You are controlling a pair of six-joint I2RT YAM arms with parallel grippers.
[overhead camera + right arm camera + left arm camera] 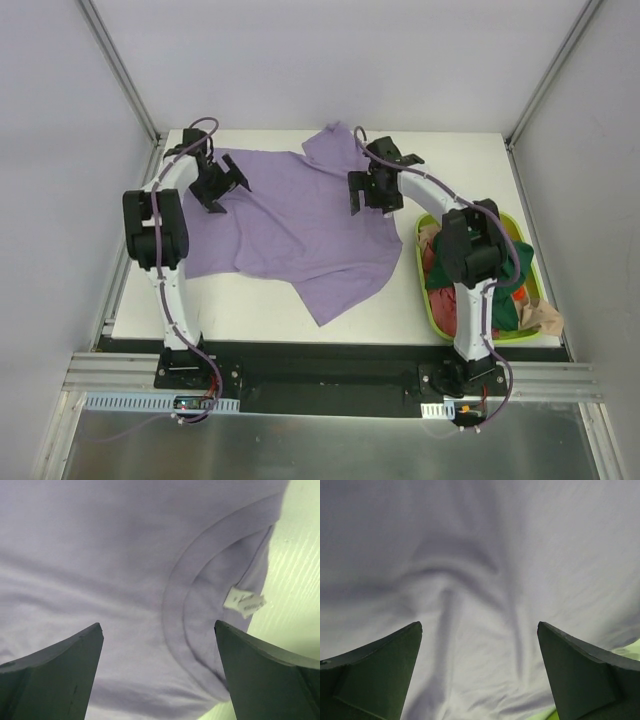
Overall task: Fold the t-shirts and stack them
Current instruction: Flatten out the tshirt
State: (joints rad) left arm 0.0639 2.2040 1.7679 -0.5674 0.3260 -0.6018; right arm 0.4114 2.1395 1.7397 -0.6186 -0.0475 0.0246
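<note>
Top view. Lavender t-shirt (290,225) lies spread, rumpled, across the middle of the white table (250,320), one corner trailing toward the near edge. Left gripper (225,185) sits over the shirt's left side, and right gripper (365,190) over its upper right, near the neck. Lime-green basket (425,300) stands at the table's right edge, just beside the shirt. It holds a dark green shirt (505,310) and a red shirt (445,305) bunched together, with a tan cloth (545,318) hanging over its near right corner.

Left wrist view. Fingers (375,675) are spread wide with nothing between them. Lavender cloth fills the view just below, with soft creases running toward the gap.

Right wrist view. Fingers (265,675) stand equally wide apart and grip nothing. The shirt's ribbed collar (175,605) curves between them, with a small white label (245,601) inside the neck. A pale greenish surface shows at right.
</note>
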